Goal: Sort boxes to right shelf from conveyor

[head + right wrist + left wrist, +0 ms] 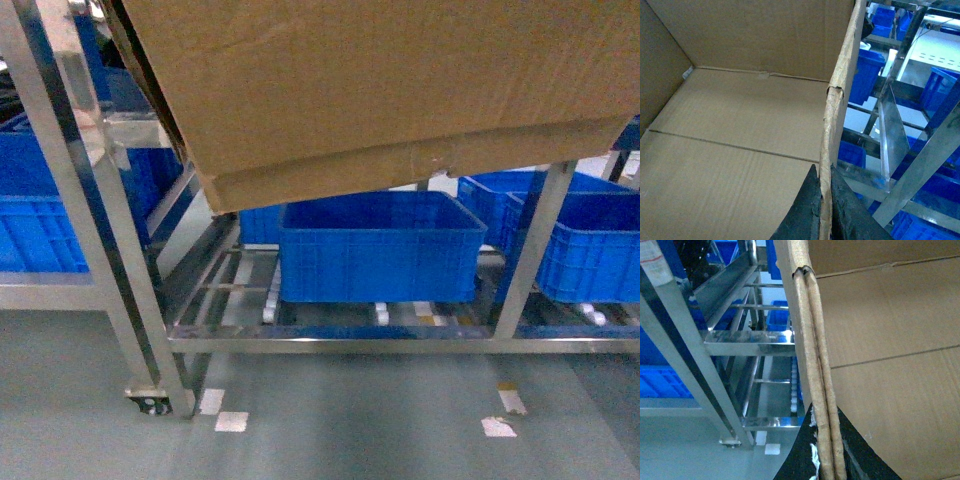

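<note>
Box (380, 80) bare inside | left claw (826, 450), right claw (824, 210) pinch its walls | blue crate (378, 248) on shelf (330, 335)

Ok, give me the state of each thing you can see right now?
Large brown corrugated cardboard box: lifted, tilted, open, empty.
Left gripper: shut on the box wall.
Right gripper: shut on the opposite wall.
Silvery stainless-steel rack: standing, bottom tier holds a blue plastic crate.

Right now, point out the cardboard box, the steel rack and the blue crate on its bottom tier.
cardboard box (380, 80), head view, its brown side panel.
steel rack (95, 215), head view, its left front post.
blue crate (375, 255), head view, its front wall.
</note>
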Available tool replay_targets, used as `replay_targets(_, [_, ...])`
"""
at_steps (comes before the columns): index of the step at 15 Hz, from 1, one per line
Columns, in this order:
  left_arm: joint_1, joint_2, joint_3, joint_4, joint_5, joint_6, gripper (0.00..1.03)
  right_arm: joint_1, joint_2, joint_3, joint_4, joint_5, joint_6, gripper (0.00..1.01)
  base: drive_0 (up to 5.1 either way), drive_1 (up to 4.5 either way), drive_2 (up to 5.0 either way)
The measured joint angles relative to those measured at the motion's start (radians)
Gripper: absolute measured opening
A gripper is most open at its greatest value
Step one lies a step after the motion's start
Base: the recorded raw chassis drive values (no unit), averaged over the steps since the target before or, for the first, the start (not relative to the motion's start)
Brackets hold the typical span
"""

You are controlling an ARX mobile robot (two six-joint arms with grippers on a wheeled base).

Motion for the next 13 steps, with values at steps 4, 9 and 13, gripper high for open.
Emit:
replay_targets(4, [0.002,0.004,0.0,0.0,0.003,0.0,0.02,0.003,0.005,0.0,0.0,0.0,0.0,0.02,0.0,0.0,0.0])
replay_targets(9, [-0.001,0.003,0.0,0.002,0.0,0.0,0.02,-0.002,0.004,0.0,0.002,0.0,0.0,0.02,0.0,0.0,0.0])
replay_targets(13, [0.008,0.003,0.0,0.0,0.0,0.0,0.02,0.009,0.005,0.0,0.004,0.003,0.0,0.02,0.0,0.0,0.0])
